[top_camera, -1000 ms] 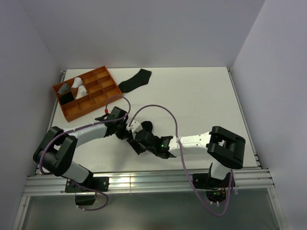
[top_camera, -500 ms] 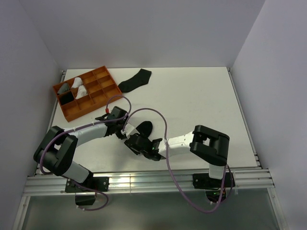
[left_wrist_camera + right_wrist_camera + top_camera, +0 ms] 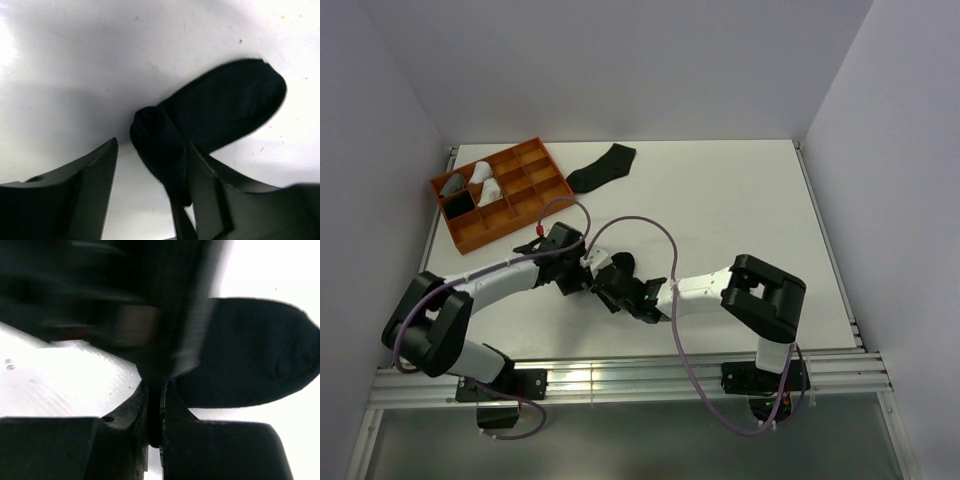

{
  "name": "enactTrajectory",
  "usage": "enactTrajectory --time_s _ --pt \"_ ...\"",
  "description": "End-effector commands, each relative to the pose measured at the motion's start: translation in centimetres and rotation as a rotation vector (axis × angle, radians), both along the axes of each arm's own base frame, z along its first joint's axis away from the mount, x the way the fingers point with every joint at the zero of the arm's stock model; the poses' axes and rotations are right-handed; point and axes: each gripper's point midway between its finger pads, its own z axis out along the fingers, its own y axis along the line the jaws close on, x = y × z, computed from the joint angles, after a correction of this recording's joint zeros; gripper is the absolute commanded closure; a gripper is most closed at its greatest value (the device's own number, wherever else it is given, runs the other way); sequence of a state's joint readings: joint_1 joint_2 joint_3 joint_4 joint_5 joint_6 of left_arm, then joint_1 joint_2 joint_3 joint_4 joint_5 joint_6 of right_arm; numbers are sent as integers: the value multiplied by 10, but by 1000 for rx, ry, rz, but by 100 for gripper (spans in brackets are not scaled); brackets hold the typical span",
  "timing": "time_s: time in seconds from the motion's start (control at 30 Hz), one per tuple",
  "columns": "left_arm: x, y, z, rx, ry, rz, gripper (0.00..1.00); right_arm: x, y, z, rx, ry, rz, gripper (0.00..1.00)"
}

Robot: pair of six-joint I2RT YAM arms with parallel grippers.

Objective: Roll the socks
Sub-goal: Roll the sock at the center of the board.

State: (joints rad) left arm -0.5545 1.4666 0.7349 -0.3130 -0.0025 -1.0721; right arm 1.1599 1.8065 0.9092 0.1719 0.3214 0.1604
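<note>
On the desk (image 3: pixel 740 200), my right pincer (image 3: pixel 154 405) pinches the half-rolled sock (image 3: pixel 220 110); my left pincer (image 3: pixel 150 175) gapes around it; a second sock (image 3: pixel 602 167) lies flat.

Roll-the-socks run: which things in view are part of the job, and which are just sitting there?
Job: near sock, partly rolled; far sock, flat; left gripper; right gripper.
Idle: tray; bundled socks in it.

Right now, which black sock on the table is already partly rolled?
The near black sock, pinched in the right gripper, one end rolled up. The far black sock beside the orange tray lies flat.
</note>
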Motion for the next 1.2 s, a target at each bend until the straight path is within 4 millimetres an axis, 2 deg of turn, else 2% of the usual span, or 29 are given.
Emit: enactTrajectory --time_s 0.0,0.03,0.07,0.13,0.17,0.2,0.23,0.27,0.3,0.33,0.37,0.4,0.53,0.7,0.83,1.17 --pt "-1 7 18 -14 -50 58 34 -17 1 0 127 203 74 100" --pt "1 10 21 -24 -60 95 32 -29 6 3 176 269 134 100" --pt "2 11 32 -50 -94 115 30 -30 7 6 207 297 150 100" --pt "-1 14 33 -88 -106 171 25 -35 9 12 293 400 195 100" --pt "0 15 44 -119 -146 191 25 -33 8 12 317 432 197 100" --pt "-3 16 41 -141 -155 203 24 -34 8 12 343 477 199 100" --pt "-4 16 43 -172 -163 223 24 -25 4 9 361 510 179 100" --pt "-11 18 39 -192 -166 224 24 -33 6 11 398 583 207 100" --pt "-12 16 41 -217 -179 224 24 -33 6 12 422 621 210 100" --pt "-10 13 47 -252 -209 229 24 -25 4 8 450 650 192 100" --pt "-13 15 42 -252 -205 230 25 -32 5 11 491 726 207 100" --pt "-14 14 42 -259 -212 229 25 -29 6 12 517 743 207 100" --pt "-12 9 41 -289 -247 224 27 -26 2 0 550 848 160 100" --pt "-15 8 24 -258 -209 217 32 -26 -1 -10 559 930 113 100" --pt "-18 11 9 -225 -173 231 38 -24 -2 -14 572 980 84 100" --pt "-27 24 -9 -198 -141 289 47 -18 -2 -17 538 1020 38 100"
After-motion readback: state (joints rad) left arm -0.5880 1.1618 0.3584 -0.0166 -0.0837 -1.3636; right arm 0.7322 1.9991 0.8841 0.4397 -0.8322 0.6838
